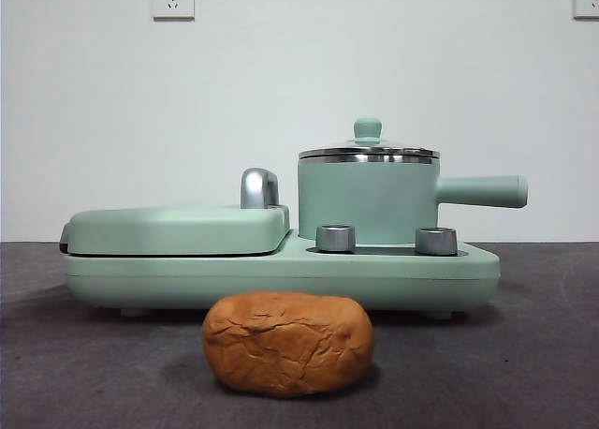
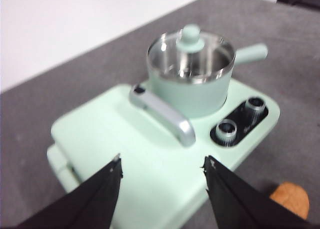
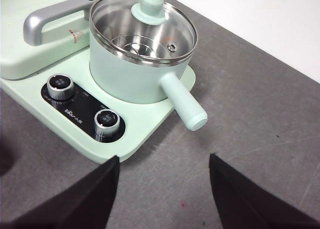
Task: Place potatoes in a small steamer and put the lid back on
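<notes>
In the front view, we see the potato (image 1: 288, 343) lying on the table just in front of the cooker base (image 1: 281, 279), and the lid (image 1: 368, 151) sits on the small steamer (image 1: 368, 199), so nothing is done yet. In the left wrist view, the left gripper (image 2: 162, 169) hangs spread and empty above the griddle cover (image 2: 125, 154); the picture is blurred and the potato cut off. In the right wrist view, the right gripper (image 3: 164, 165) is spread and empty beside the steamer's handle (image 3: 184, 105); the potato is hidden.

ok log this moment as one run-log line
stage: not started | potato: on table before cooker | lid: on small steamer | left gripper: open, above griddle cover | right gripper: open, near steamer handle
</notes>
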